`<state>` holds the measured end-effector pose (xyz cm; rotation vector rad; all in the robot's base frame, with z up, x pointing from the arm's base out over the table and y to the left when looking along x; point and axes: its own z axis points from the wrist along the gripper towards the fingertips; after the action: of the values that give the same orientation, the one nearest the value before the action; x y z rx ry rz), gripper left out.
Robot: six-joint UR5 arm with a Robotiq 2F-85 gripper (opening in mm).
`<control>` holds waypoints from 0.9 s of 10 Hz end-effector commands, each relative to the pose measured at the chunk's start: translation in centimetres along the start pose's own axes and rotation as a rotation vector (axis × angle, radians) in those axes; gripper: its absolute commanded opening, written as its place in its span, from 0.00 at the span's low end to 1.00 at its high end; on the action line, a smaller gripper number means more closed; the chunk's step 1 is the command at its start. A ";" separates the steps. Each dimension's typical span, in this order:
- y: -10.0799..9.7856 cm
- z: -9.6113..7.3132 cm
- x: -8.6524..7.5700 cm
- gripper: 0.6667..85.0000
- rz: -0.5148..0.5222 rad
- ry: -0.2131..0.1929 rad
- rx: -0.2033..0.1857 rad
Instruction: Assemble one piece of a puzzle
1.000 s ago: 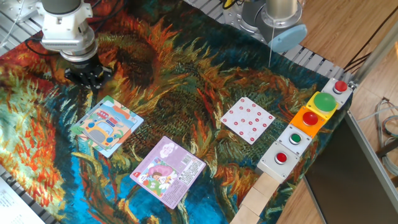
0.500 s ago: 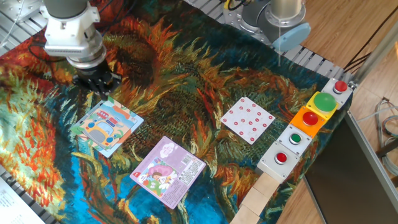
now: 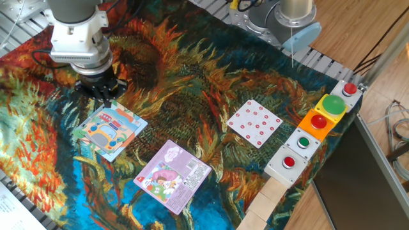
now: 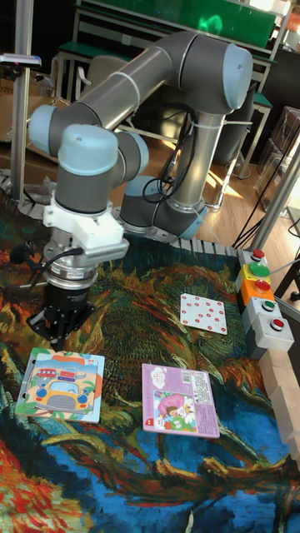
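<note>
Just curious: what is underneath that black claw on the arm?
The far edge of the puzzle and the painted cloth lie below the gripper. Whether its jaws hold a piece stays hidden.

**Arm pose, single UR5**

My arm arches from the base over to the left, wrist vertical. My pincer (image 3: 97,91) (image 4: 57,326) points straight down, low. Black fingers bunched together; gap between them not resolvable.

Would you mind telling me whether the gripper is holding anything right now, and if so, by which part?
It cannot be told: the gripper hangs just above the far edge of the puzzle, and any small piece between its dark fingers is too hidden to see.
</note>
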<state>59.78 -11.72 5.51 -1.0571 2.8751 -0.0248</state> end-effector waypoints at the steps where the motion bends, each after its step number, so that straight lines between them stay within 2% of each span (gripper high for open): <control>1: 2.8 -0.4 -5.2 0.01 0.063 -0.040 -0.028; 2: 3.6 -0.6 -6.8 0.01 0.074 -0.038 -0.028; 3: 3.8 -0.6 -7.1 0.01 0.066 -0.044 -0.033; 4: 3.4 -0.6 -7.1 0.01 0.042 -0.046 -0.018; 6: 3.4 -0.5 -8.3 0.01 0.059 -0.077 -0.013; 8: 4.5 0.3 -11.4 0.01 0.108 -0.074 -0.010; 9: 4.7 0.4 -11.6 0.01 0.108 -0.066 -0.018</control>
<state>64.35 -2.88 5.88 -0.9369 2.8637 0.0198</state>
